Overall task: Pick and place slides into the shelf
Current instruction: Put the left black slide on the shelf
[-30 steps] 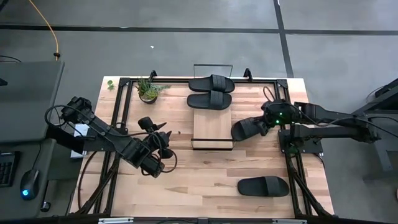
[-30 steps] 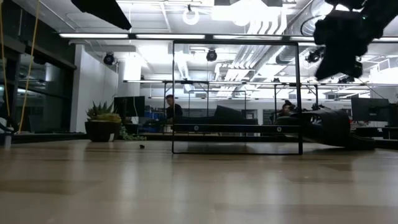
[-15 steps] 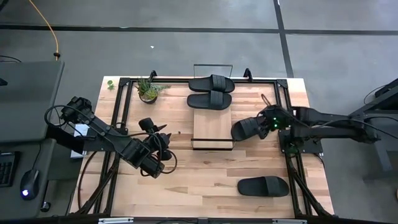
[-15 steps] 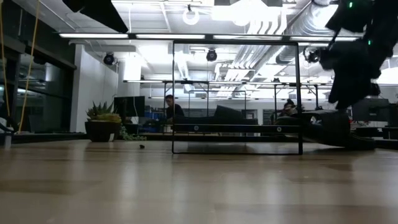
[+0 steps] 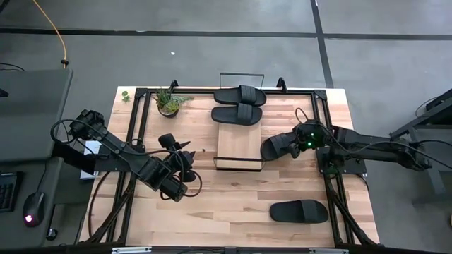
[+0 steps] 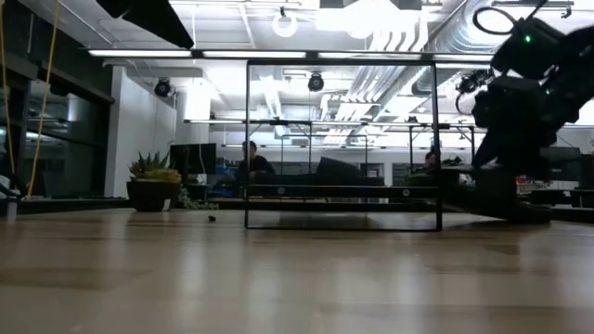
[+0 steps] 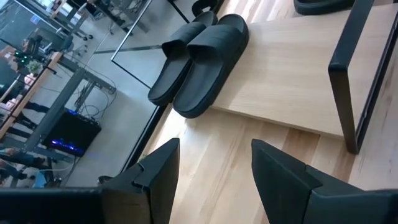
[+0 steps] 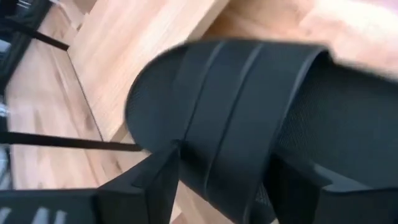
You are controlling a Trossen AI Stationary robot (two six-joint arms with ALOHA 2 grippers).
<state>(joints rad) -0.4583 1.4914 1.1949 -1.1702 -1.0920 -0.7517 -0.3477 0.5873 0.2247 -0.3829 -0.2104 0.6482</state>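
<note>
Right now the right tool (image 5: 295,143) sits over the strap end of a slide (image 5: 277,147) lying on the surface (image 5: 233,204) just off the shelf (image 5: 240,144) at its 3 o'clock side. In the right wrist view its two dark fingers (image 8: 158,180) stand spread on either side of that slide's wide strap (image 8: 242,112); whether they actually press on it cannot be told. The slide's toe points toward the shelf's near corner and lies close beside it.

Two more slides (image 5: 240,104) lie side by side across the 12 o'clock end of the shelf, touching each other; the left wrist view shows the same pair (image 7: 202,59) on the light plank, with a black wire rail (image 7: 348,74) at the near end. A fourth slide (image 5: 299,210) lies alone on the surface toward 5 o'clock, well apart from the shelf.

The left tool (image 5: 188,149) waits above the surface at about 8 o'clock from the shelf, fingers (image 7: 158,180) spread with nothing between them. A small potted plant (image 5: 168,101) stands at 11 o'clock.
</note>
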